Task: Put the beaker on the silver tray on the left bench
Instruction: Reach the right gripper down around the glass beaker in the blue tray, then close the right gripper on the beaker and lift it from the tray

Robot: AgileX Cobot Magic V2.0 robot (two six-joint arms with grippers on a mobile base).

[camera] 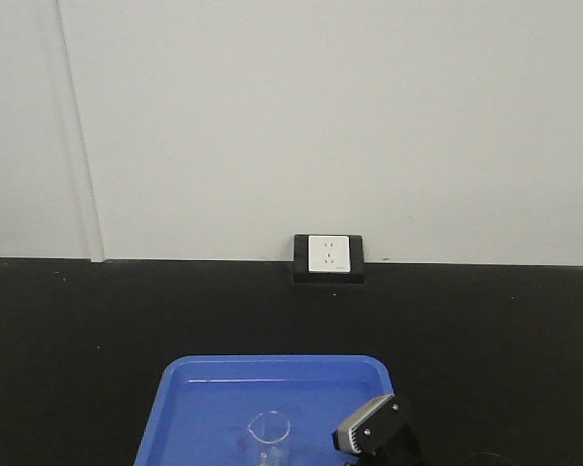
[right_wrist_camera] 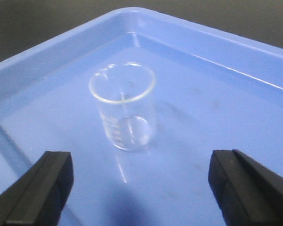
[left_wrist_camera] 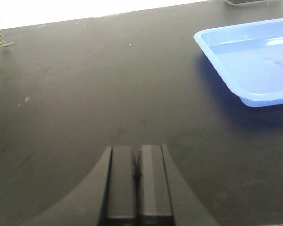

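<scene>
While beaker stands in blue tray, right tool apart facing it, left tool together.

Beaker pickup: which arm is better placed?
Right. The right tool is open, facing the upright beaker in the blue tray; the left tool is shut over black bench beside it.

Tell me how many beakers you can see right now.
1. The beaker stands upright in the blue tray, just ahead of the open right gripper. More could sit outside the camera views.
</scene>
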